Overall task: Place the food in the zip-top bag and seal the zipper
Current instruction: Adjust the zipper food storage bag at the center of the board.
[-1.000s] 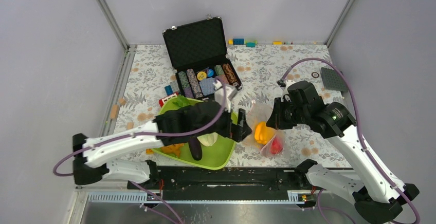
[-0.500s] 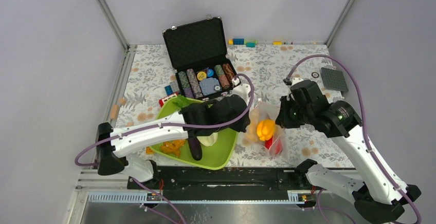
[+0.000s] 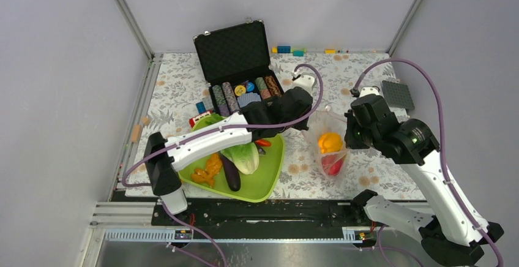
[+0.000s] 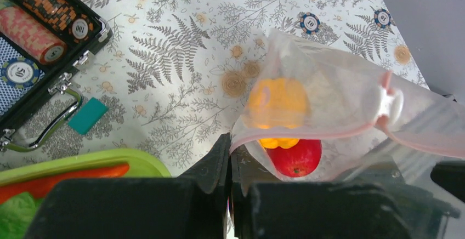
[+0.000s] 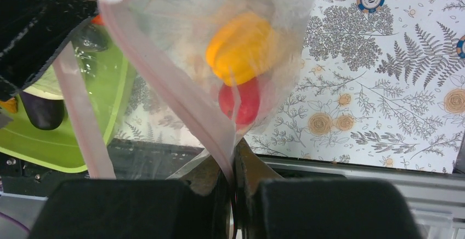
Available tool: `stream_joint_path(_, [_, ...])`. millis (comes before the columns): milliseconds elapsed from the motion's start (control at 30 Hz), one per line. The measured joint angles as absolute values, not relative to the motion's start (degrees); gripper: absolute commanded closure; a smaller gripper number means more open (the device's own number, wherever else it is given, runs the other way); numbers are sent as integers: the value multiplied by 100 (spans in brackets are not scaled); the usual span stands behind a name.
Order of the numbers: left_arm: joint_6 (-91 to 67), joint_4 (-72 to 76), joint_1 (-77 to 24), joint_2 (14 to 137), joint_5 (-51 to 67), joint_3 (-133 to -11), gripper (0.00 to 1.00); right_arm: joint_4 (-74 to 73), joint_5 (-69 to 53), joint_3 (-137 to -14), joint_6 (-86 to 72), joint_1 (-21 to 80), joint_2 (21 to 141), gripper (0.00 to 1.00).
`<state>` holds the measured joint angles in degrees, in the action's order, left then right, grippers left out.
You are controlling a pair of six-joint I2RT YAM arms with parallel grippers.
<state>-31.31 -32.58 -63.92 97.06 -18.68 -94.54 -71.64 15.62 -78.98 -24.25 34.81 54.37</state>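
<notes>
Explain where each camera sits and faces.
Top external: overhead from behind, looking down on the floral-print table; left arm, right arm show.
Left wrist: on the left arm, facing the clear crinkly plastic bag; left gripper pinches it.
Right wrist: same from the right arm; right gripper pinches it.
Wrist views share yellow toy pepper and red toy apple.

The top camera is looking down from above and behind the arm bases, taking in the whole table (image 3: 367, 77), with the clear bag (image 3: 315, 135) right of centre. The left wrist camera is sitting right against the bag's mouth, facing across it. The right wrist camera is hanging equally close at the bag's opposite edge, looking down through the plastic. All three are sharing the bag and the table around it.
</notes>
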Motion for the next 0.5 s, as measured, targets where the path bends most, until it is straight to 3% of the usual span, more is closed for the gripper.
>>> stream_joint_path(67, [-3044, -3236, -6355, 9883, -1863, -9603, 94, -7142, 1564, -7889, -2429, 3481, 5522, 91])
stream_joint_path(133, [-2998, -3218, -6324, 9953, -1861, -9657, 71, -7107, 1559, -7870, -2429, 3481, 5621, 91])
stream_joint_path(167, [-3000, -3236, -6313, 9961, -1857, -9664, 64, -7059, 1557, -7843, -2429, 3481, 5669, 91])
stream_joint_path(233, [-2980, -3286, -6283, 9959, -1852, -9664, 31, -6967, 1557, -7793, -2434, 3481, 5756, 91])
stream_joint_path(300, [-2967, -3297, -6259, 9933, -1822, -9636, 4, -6869, 1562, -7760, -2456, 3481, 5848, 90])
stream_joint_path(500, [-3055, -3336, -6222, 8844, -1734, -8593, 1, -6567, 1562, -7651, -2543, 3481, 5975, 90])
